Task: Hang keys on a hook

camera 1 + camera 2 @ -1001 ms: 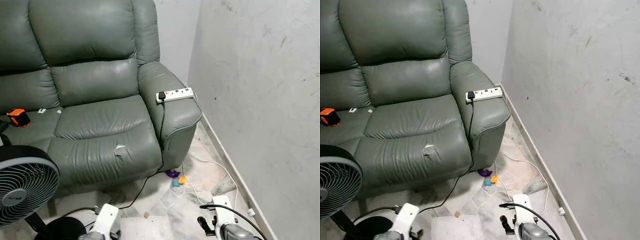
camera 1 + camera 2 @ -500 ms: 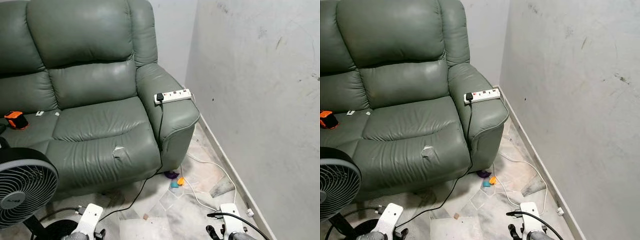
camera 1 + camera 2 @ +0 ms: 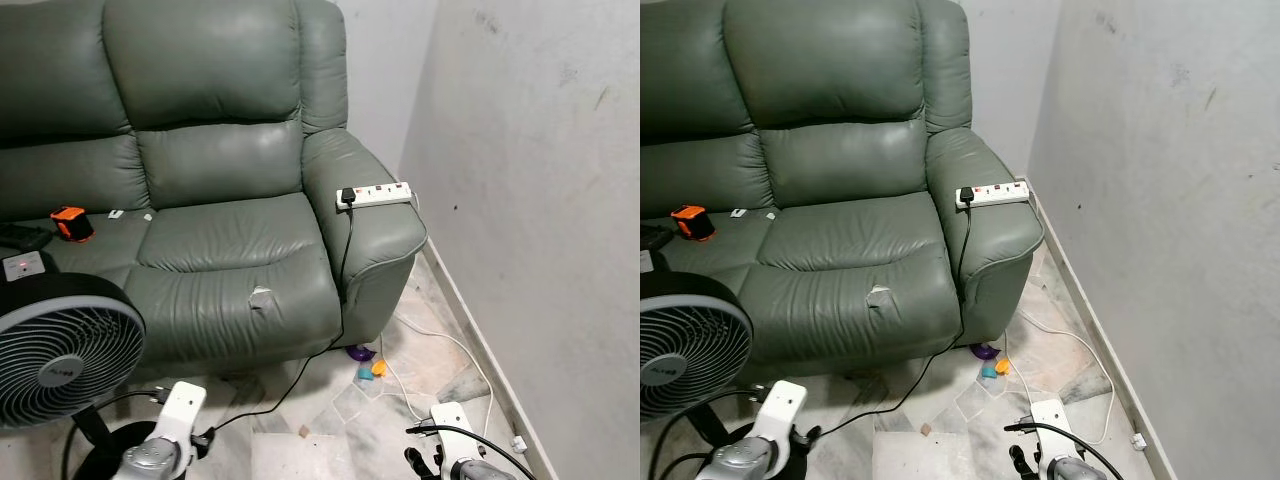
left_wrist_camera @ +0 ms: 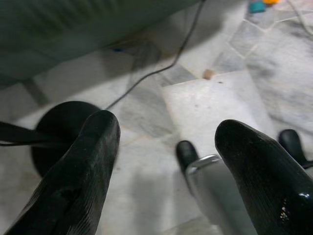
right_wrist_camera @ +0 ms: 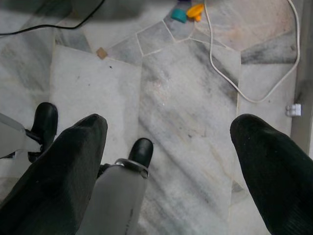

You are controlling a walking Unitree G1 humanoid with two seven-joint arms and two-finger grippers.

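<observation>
- Grey-green leather sofa (image 3: pixel 210 190) is standing against a pale wall (image 3: pixel 540 180), with marble floor (image 5: pixel 186 122) in front; no keys and no hook are appearing anywhere in these views, so the step in hand is judged to be searching.
- Going from the left: a standing fan (image 3: pixel 62 345) is crowding the near corner, and an orange gadget (image 3: pixel 69 222) is lying on the seat.
- Left hand (image 4: pixel 166 166) is hanging low over the floor, its 2 fingers (image 4: pixel 83 171) apart and holding nothing.
- On the armrest a power strip (image 3: pixel 375 194) is resting, its black cord (image 3: pixel 345 270) trailing down to the floor.
- Right hand (image 5: pixel 168 166) is likewise hanging with fingers (image 5: pixel 269 161) spread and empty, above a white cable (image 5: pixel 230 73).
- Doing this well likely means sweeping the gaze slowly, keeping both arms clear of the fan and cables while turning.
</observation>
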